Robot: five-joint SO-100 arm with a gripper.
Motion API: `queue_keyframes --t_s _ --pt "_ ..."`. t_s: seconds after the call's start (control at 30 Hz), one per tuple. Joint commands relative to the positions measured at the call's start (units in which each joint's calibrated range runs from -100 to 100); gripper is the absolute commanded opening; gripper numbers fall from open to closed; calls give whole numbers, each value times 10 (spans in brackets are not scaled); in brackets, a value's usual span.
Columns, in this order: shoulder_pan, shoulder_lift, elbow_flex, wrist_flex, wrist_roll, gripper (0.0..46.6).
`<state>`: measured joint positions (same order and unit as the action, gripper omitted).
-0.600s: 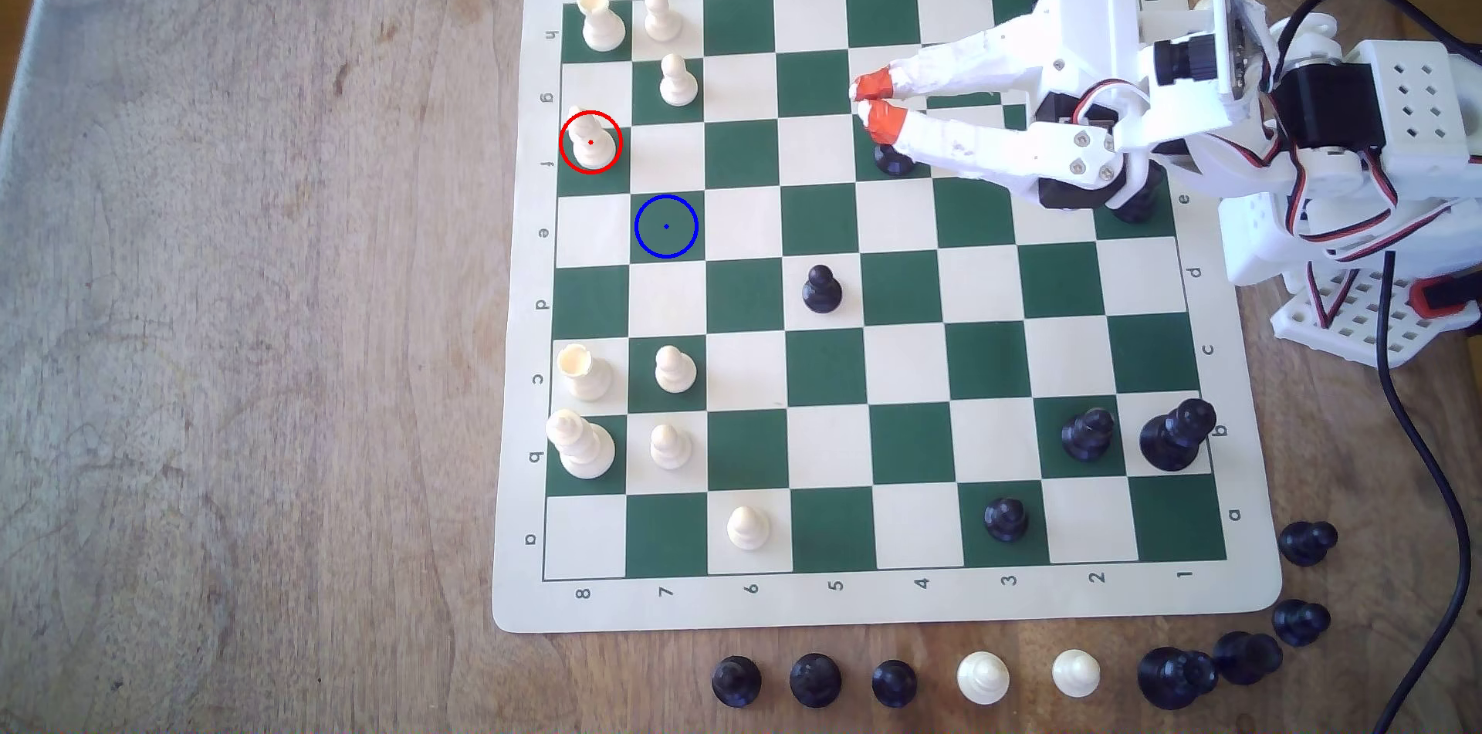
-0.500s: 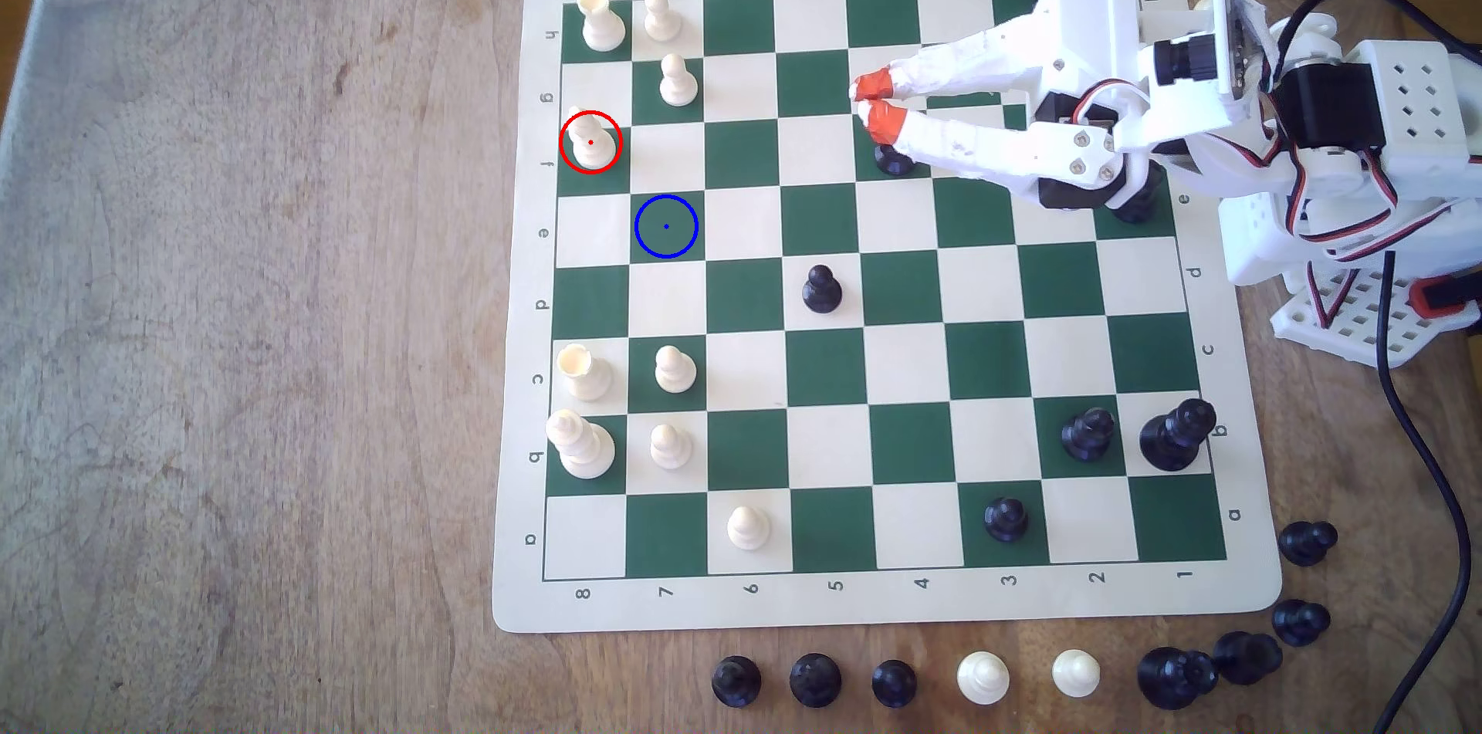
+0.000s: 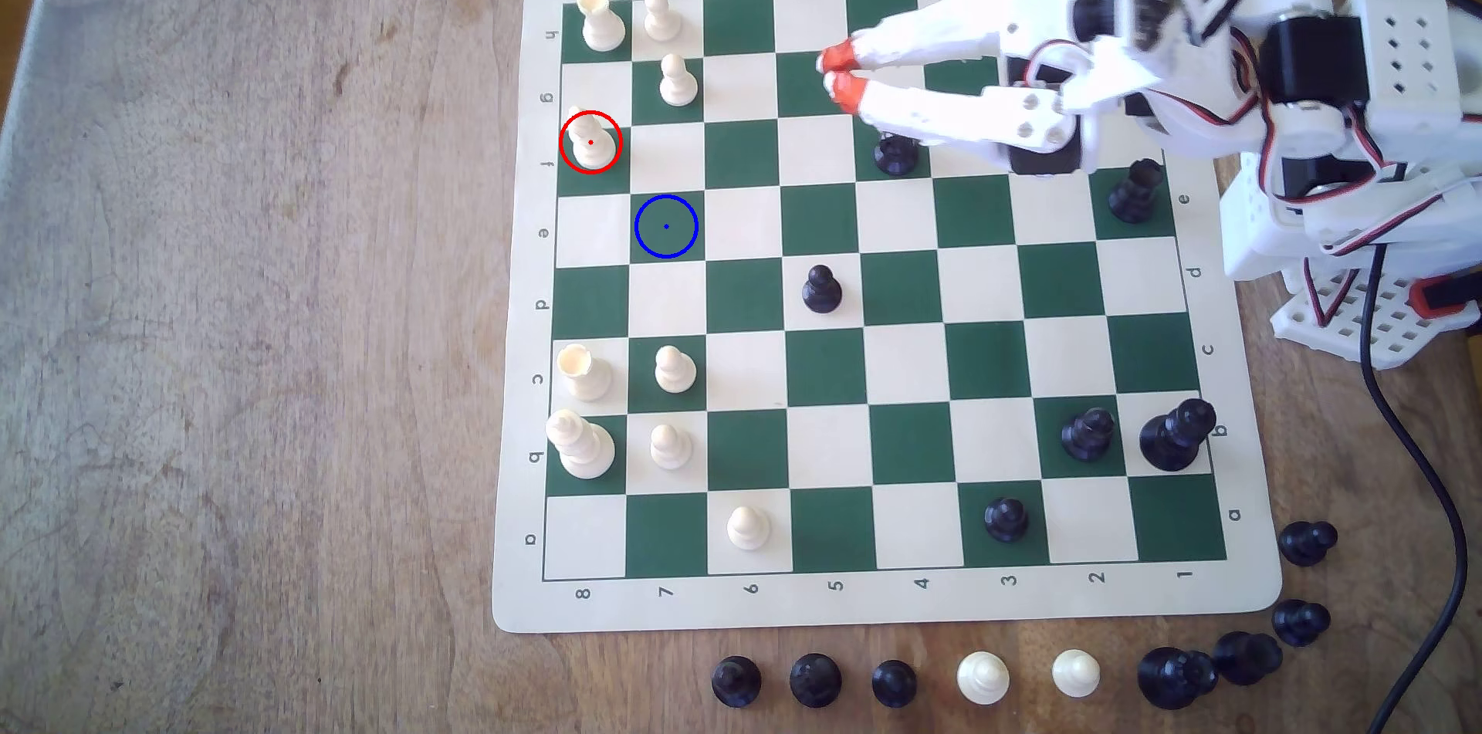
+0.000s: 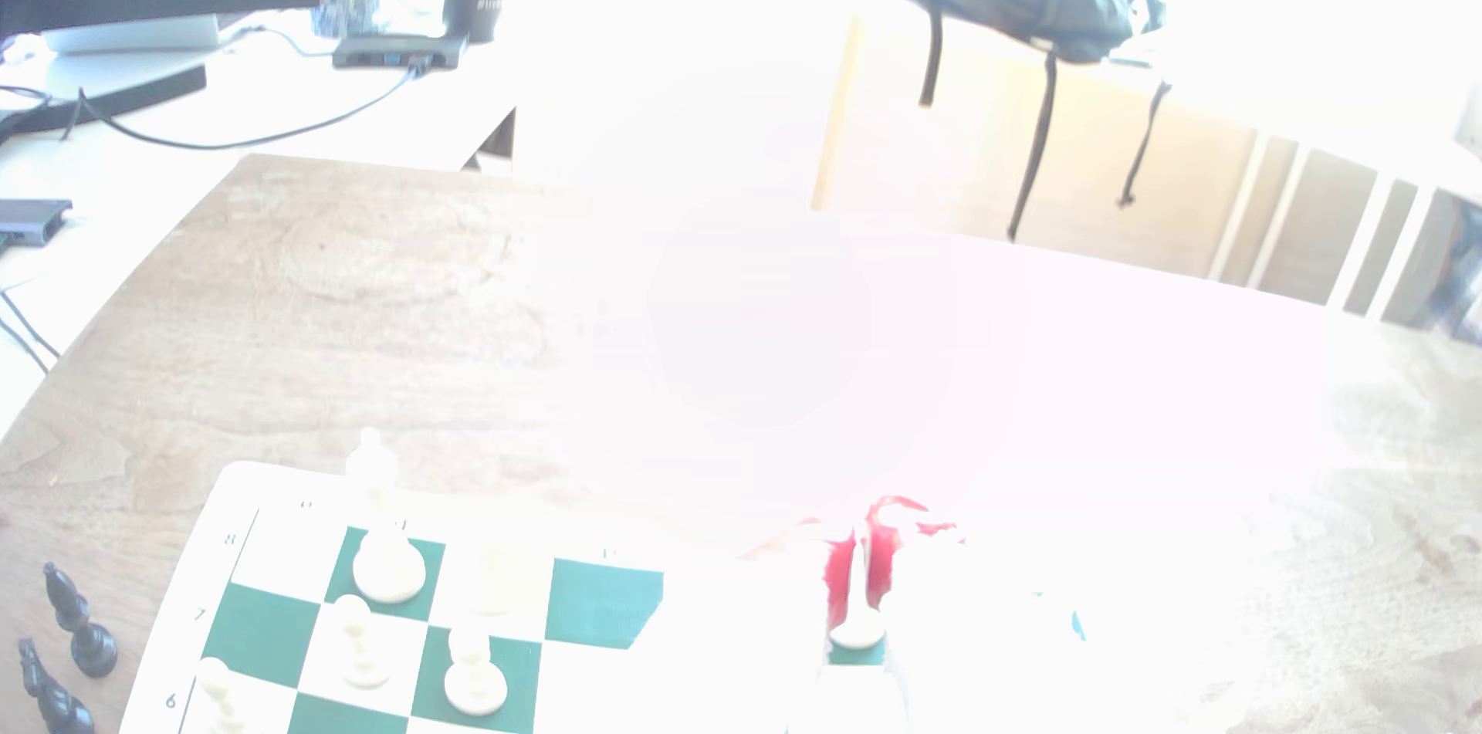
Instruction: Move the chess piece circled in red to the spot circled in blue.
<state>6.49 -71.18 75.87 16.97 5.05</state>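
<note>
- The chess piece [image 3: 592,142] is standing upright inside the red ring, on a green square at the board's [image 3: 882,606] edge, exterior view's left.
- I am watching the pincer [image 3: 834,72] hovering well apart from it, red tips nearly together, gripping nothing.
- The spot [image 3: 666,227] is sitting bare, diagonally beside the piece.

The chess piece [image 3: 591,141], a cream-white bishop-like figure with a round base and tapered pointed top, stood upright on a dark green square ringed in red, well apart from the jaws (off toward the exterior view's left of their red tips). The spot [image 3: 666,226], a dark green square under a blue ring and centre dot, lay bare, likewise well clear of the jaws, diagonally adjoining the piece's square.
</note>
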Motion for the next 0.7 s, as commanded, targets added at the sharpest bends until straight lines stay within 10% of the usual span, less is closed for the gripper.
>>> queue_keyframes --t_s 0.0,0.67 --pt "11 33 -115 36 0 9" --pt "-39 172 -295 135 -1 16"
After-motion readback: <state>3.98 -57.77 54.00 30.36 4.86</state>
